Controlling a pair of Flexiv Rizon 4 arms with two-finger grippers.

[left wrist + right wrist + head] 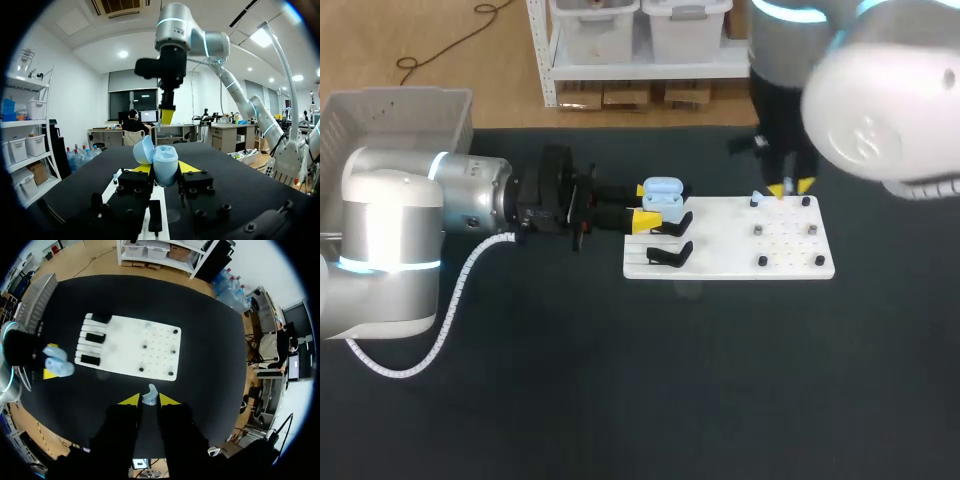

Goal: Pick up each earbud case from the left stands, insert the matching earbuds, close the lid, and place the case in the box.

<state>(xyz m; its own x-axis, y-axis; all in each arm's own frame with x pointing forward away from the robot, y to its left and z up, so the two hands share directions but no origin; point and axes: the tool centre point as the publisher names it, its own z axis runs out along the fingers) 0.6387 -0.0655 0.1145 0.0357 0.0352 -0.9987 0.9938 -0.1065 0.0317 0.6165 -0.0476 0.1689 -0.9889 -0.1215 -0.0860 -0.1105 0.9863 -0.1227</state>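
A light-blue earbud case point(664, 193) with its lid open is held sideways over the left end of the white board point(730, 262), and my left gripper point(647, 206) is shut on it. In the left wrist view the case point(161, 164) sits between the yellow tips, its lid point(143, 150) swung up. My right gripper point(790, 187) hangs above the board's far edge. In the right wrist view it point(149, 399) is shut on a small light-blue earbud point(150, 392), high over the table. The case point(58, 363) shows there beside the board point(131, 347).
Black stands point(670, 255) line the board's left end, and small dark pegs point(763, 261) dot its right part. A white basket point(390, 110) stands at the back left. My right arm point(172, 60) rises ahead of the left gripper.
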